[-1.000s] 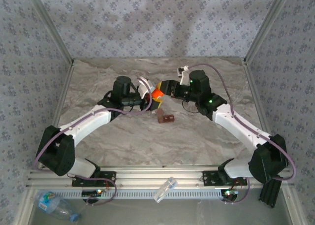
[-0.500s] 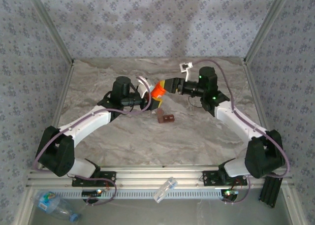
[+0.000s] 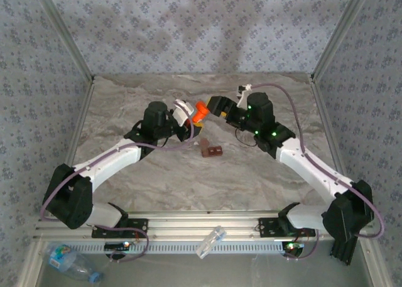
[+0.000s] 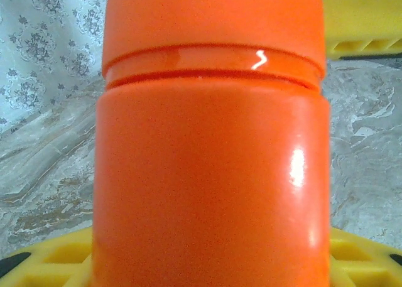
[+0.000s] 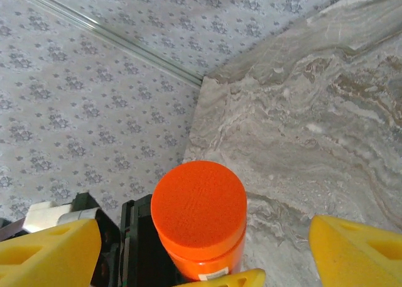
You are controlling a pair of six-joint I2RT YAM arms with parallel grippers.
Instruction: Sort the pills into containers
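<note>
Clasped in the left pincer (image 3: 193, 116), the pill bottle (image 3: 200, 112) is pointed cap-first toward one o'clock, at the released right pincer (image 3: 213, 106).

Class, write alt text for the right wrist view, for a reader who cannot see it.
An orange pill bottle, capped, seen from above between the spread yellow fingers of the right gripper, which do not touch it. Behind lie a marbled table and patterned wall.

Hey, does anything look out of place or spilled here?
A water bottle lies on its side below the near edge of the table, lower left, and a small clear item sits askew on the rail. Nothing looks spilled; the orange bottle is capped.
</note>
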